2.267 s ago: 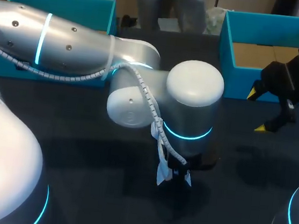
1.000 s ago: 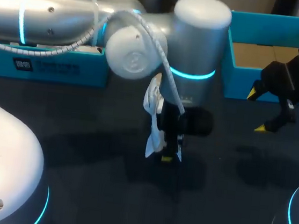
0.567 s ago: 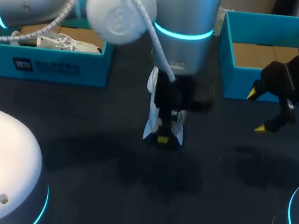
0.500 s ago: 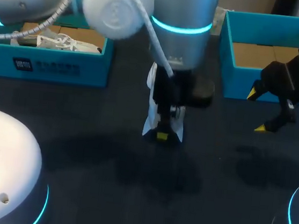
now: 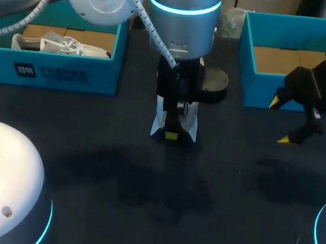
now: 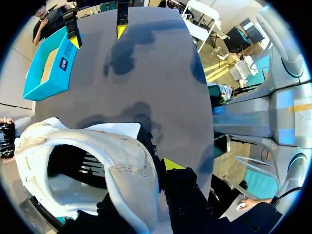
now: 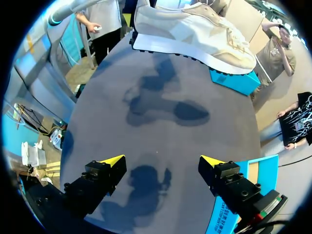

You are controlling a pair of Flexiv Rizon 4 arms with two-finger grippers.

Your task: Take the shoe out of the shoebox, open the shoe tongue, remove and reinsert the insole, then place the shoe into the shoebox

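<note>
Dark matte table [image 5: 141, 214] up front. Mid-frame, the left gripper [image 5: 172, 136] is clamped tight on the shoe's [image 5: 190, 125] padded heel collar and holds it clear of the table: cream suede and mesh, white ridged sole. Right of that, the right gripper [image 5: 281, 121] gapes wide, holding nothing. Farther back, upper left, the left shoebox [image 5: 97, 79], teal cardboard, cradles a second shoe [image 5: 60, 45], white and laced. The right shoebox [image 5: 261, 89] sits upper right.
</note>
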